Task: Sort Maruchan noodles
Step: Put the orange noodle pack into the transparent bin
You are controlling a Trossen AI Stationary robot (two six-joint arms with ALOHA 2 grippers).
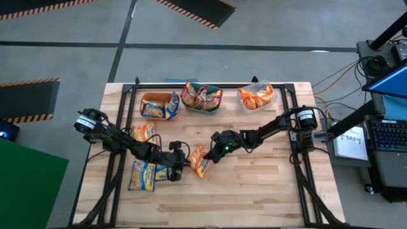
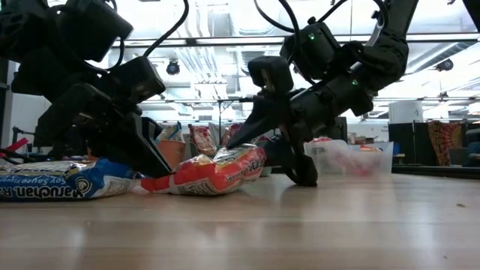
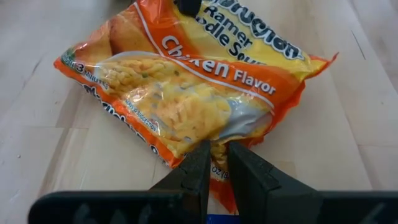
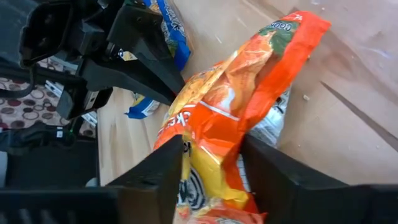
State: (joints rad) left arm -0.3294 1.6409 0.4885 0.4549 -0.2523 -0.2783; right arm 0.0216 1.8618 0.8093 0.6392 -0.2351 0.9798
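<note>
Far bins (image 1: 200, 107) already part-filled. Left pincer (image 1: 182, 166) and right pincer (image 1: 212, 151) both clamp orange packet (image 1: 200, 160) mid-surface. 2 blue packets (image 1: 142, 175) left, unsorted.

— Where do we look from?
— Straight down on the whole counter (image 1: 254, 191) from above, and level across it from board height, facing the room.
— And up close?
— We ride each wrist, very near. All four views share the orange packet (image 1: 200, 161) mid-counter, seen from opposite ends by the wrists.
</note>
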